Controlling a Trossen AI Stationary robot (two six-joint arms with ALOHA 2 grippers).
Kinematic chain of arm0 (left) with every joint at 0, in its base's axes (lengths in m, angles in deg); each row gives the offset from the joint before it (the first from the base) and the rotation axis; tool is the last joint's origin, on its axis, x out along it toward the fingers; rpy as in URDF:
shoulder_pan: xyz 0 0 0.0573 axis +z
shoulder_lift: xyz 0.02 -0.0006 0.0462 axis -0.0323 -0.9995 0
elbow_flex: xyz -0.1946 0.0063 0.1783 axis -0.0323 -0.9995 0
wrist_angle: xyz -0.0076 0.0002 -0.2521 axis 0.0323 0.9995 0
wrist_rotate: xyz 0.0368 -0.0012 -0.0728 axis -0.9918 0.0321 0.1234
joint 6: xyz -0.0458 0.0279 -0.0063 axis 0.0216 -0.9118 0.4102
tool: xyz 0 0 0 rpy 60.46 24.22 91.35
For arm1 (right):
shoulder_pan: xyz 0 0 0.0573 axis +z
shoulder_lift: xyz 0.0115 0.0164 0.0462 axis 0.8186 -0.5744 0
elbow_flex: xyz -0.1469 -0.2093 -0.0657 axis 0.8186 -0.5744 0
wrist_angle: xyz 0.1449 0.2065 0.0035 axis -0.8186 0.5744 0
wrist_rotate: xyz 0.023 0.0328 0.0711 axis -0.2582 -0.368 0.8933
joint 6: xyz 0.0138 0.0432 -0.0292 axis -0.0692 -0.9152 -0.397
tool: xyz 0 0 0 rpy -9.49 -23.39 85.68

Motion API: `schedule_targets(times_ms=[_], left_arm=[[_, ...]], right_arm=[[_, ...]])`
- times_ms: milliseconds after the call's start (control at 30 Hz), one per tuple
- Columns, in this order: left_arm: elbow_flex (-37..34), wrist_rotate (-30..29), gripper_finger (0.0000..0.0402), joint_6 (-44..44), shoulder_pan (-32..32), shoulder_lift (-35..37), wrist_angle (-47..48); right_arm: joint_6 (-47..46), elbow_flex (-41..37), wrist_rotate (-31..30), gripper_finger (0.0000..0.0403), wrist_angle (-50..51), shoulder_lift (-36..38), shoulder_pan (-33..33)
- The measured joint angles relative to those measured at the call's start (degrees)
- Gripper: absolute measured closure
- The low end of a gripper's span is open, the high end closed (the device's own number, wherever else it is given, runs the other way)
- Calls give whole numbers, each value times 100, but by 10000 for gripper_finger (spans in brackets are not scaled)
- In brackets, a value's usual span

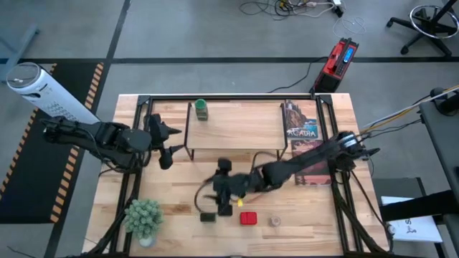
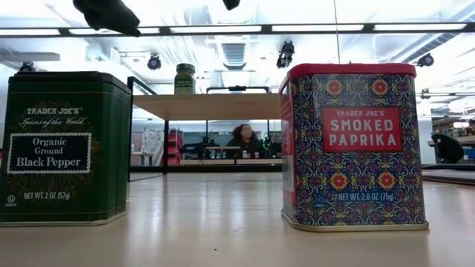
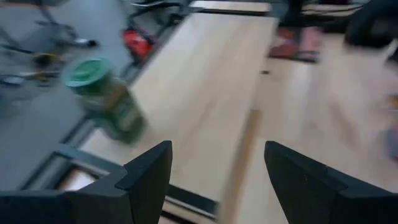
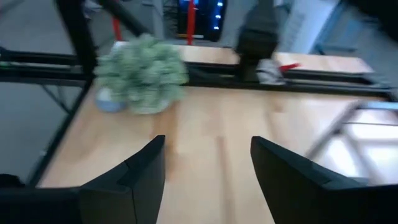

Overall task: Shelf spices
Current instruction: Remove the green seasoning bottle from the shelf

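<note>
Along the table's front edge the black pepper tin (image 1: 208,216), red paprika tin (image 1: 248,218) and tan jar (image 1: 275,222) are waiting just under the right gripper (image 1: 224,192), hovering released, nearer than the released left gripper (image 1: 166,145) beside the shelf (image 1: 237,129) holding the green-capped jar (image 1: 201,109).

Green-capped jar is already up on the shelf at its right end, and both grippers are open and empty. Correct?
Not quite. The green-capped jar is on the shelf, but at its left end, not its right; the high view shows this. The rest holds: the left gripper and right gripper are both open and empty in their wrist views.
</note>
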Motion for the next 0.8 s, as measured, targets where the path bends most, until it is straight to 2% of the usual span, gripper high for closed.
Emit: schedule_targets(times_ms=[67,233,400,500,600,800], left_arm=[[28,-190,157,-49,21,-61,2],[200,-164,157,-290,185,-37,-6],[380,-143,157,-604,262,13,0],[450,-112,157,-809,440,19,-15],[451,324,157,-1000,848,-8,-159],[444,1528,157,-1245,2076,-222,-420]], right_arm=[[145,-1,-3,191,175,223,-152],[502,-28,9,185,794,727,-589],[815,-306,33,181,875,1116,-1036],[920,-551,294,178,842,1288,-1344],[927,-807,858,179,594,1402,-1752],[922,-993,1793,183,244,1365,-2499]])
